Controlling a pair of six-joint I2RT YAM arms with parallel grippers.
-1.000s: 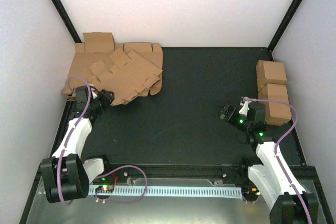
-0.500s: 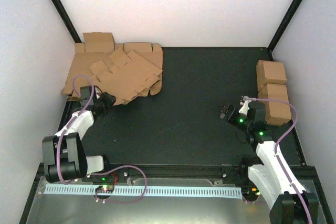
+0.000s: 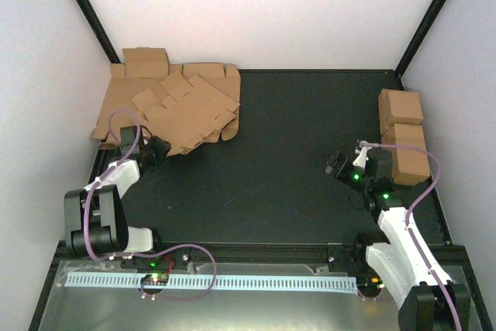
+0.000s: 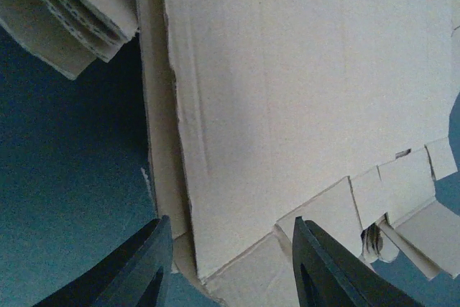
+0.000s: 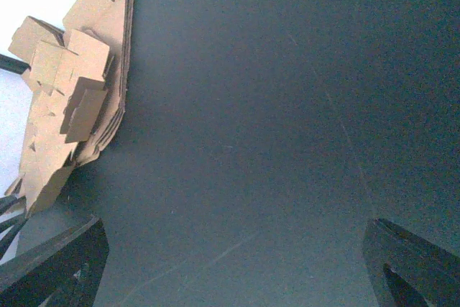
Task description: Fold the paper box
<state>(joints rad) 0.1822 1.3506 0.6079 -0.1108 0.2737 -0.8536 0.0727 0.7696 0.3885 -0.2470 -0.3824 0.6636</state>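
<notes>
Two arms rise from the near edge of the black table (image 3: 294,129), one gripper on each. The right gripper (image 3: 335,166) hangs over bare table at the right, its jaws spread wide with nothing between them; in its wrist view only the two finger bases show, at the bottom corners. The left gripper (image 3: 157,147) sits a little farther back at the left, at the near corner of the one heap (image 3: 167,83) of flat brown cardboard sheets. Its jaws stand partly apart, and the two dark fingers (image 4: 147,264) straddle a sheet's corner without pinching it. That sheet is taken here for the paper box (image 4: 287,106), one die-cut piece lying flat on the heap's near edge. In the left wrist view its fold lines run straight away from the fingers, and a row of small tabs steps along its lower right edge. From above it cannot be told from the sheets under it, so its long axis across the table is unclear. The heap spreads from there into the far left corner, its sheets lying at several angles. Across the table, two cuboids stand against the right wall: the nearer (image 3: 408,154) just beside the right arm, the other (image 3: 401,106) touching it behind.
</notes>
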